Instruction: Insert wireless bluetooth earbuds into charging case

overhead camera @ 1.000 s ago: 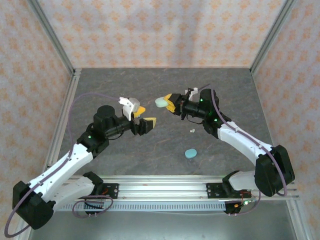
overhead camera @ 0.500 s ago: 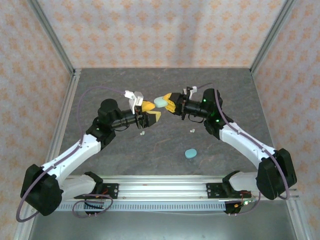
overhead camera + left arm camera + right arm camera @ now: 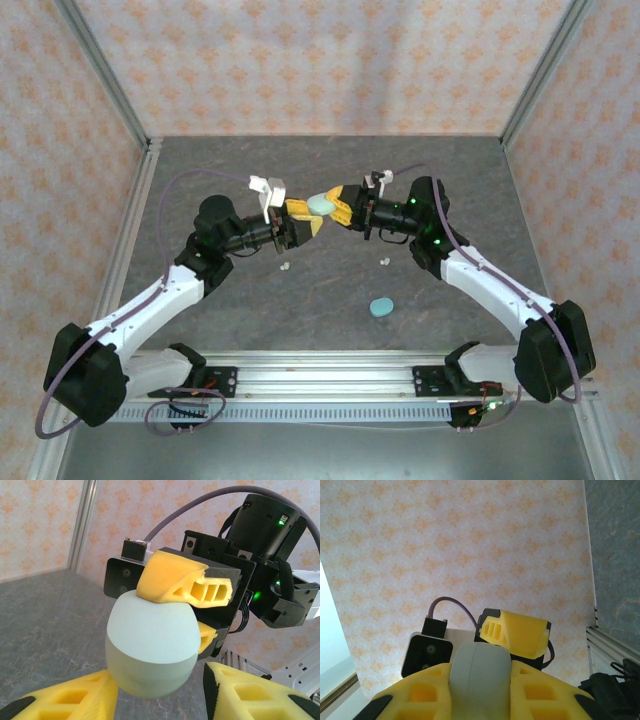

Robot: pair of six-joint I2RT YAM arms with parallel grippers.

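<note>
My right gripper (image 3: 338,208) is shut on a pale blue-green oval charging case (image 3: 320,204), held in the air above the middle of the table. In the right wrist view the case (image 3: 480,677) sits wedged between my right gripper's (image 3: 480,687) yellow fingers. My left gripper (image 3: 303,220) faces it from the left. In the left wrist view the case (image 3: 150,645) has its lower end between the left gripper's (image 3: 156,696) jaws, which are open, with a small gap on the right side. Tiny pale earbuds (image 3: 285,267) lie on the table below, and more earbuds (image 3: 385,261) to the right.
A second blue-green case (image 3: 381,306) lies shut on the grey table (image 3: 230,170) nearer the front. Patterned walls and metal frame posts (image 3: 105,80) close in the sides and back. A rail (image 3: 330,375) runs along the front edge.
My left gripper has swung right and up to the held case, and its jaws have narrowed around the case's end. The right gripper has kept its grip and risen a little.
</note>
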